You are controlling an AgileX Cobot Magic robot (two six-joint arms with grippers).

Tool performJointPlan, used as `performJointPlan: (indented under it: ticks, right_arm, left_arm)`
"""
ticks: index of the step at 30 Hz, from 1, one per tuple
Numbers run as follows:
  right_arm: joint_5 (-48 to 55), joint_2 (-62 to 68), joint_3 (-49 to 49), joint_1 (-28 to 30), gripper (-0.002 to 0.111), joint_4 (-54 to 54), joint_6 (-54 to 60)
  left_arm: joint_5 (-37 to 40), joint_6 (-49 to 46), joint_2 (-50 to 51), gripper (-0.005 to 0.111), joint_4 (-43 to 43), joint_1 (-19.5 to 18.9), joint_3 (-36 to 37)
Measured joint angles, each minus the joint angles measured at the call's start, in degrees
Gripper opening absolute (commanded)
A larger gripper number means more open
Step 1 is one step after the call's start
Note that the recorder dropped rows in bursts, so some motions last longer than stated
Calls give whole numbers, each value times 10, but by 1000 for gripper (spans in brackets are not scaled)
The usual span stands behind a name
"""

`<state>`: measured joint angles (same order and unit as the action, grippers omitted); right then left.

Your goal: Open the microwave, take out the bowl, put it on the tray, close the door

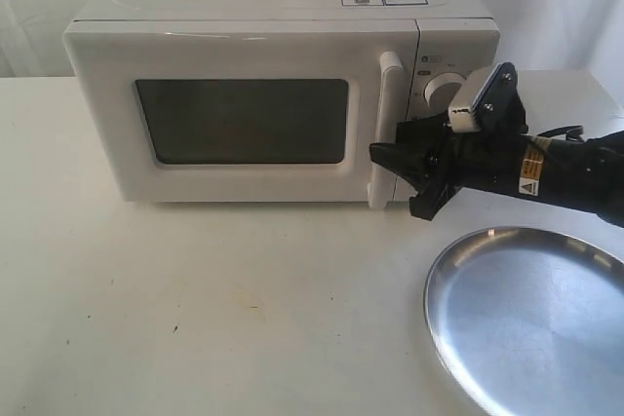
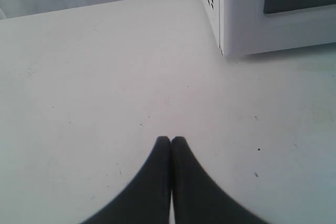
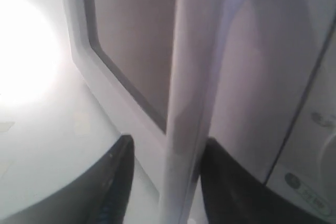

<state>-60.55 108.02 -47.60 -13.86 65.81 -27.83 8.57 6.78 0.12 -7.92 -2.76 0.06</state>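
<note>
The white microwave (image 1: pixel 273 17) stands at the back of the table with its door (image 1: pixel 107 114) closed. No bowl shows; the dark window reveals nothing inside. My right gripper (image 1: pixel 401 179) is open, its black fingers straddling the lower part of the tall white handle (image 1: pixel 387 114). In the right wrist view the handle (image 3: pixel 184 103) runs between the fingers of that gripper (image 3: pixel 168 141), with a gap on one side. The silver tray (image 1: pixel 526 319) lies at the front right. My left gripper (image 2: pixel 171 139) is shut and empty over the table, short of the microwave's corner (image 2: pixel 226 35).
The right arm (image 1: pixel 565 177) reaches in from the right, above the tray's far rim. One knob shows on the panel right of the handle, partly hidden by the wrist camera. White table (image 1: pixel 195 309) spreads in front of the microwave.
</note>
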Motion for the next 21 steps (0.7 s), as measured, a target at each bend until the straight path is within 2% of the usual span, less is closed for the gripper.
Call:
performJointPlan:
  ticks: [2,3,5,6,21]
  right_arm:
    - [-3,8,-6,-6,36,1,-2]
    - [-4,12,-9,-7,31,3,-2]
    - [-6,16,-11,-11,15,3,-2]
    - [-6,15,-11,-12,1,3,0]
    - [-27,23,-15,-11,0,13,10]
  left_arm:
    - [0,0,0,0,0,0,0]
    - [0,0,0,0,0,0,0]
    - [0,0,0,0,0,0,0]
    - [0,0,0,0,0,0,0]
    - [0,0,0,0,0,0,0]
